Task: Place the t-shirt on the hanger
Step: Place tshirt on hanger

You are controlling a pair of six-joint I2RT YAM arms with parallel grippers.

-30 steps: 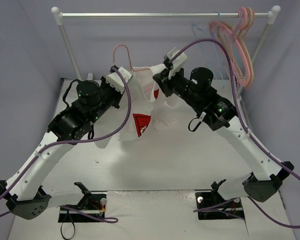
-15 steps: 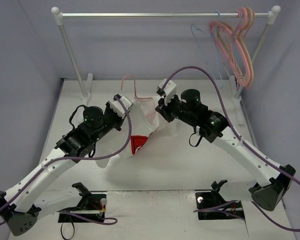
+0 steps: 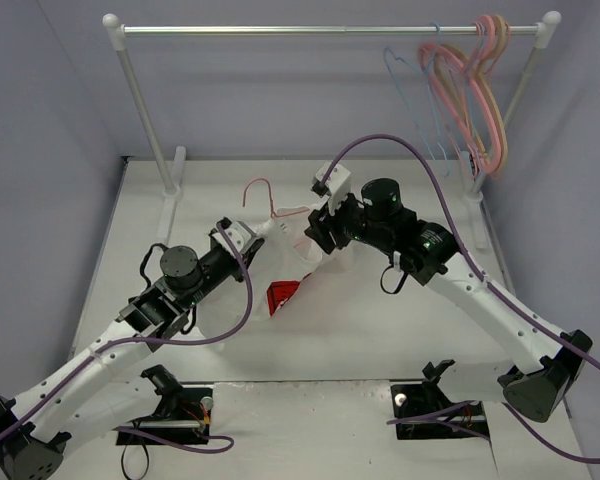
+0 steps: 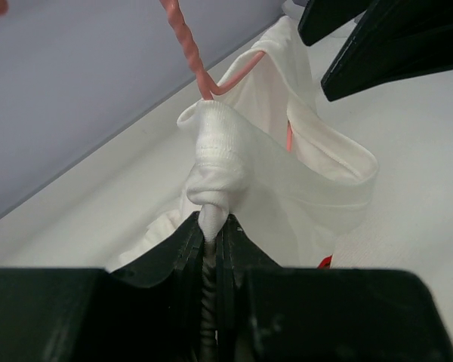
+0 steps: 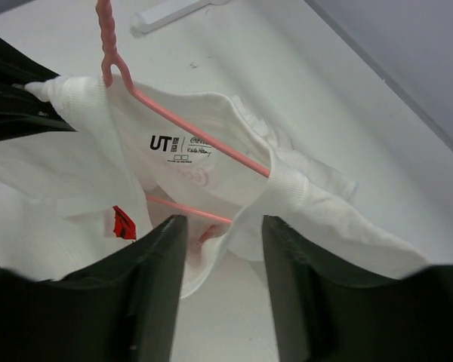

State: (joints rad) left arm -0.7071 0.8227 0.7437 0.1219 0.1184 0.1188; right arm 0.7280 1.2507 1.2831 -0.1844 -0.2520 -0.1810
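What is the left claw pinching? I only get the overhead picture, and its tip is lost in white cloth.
Observer: In the left wrist view the left gripper is shut on a bunched bit of the t-shirt, at its ribbed edge.
Operator: And the right one?
Observer: Its own camera shows the right gripper open, clamping nothing.
Operator: Is the hanger inside the shirt?
Observer: Yes: the hanger runs through the neck opening, past a label printed UT.
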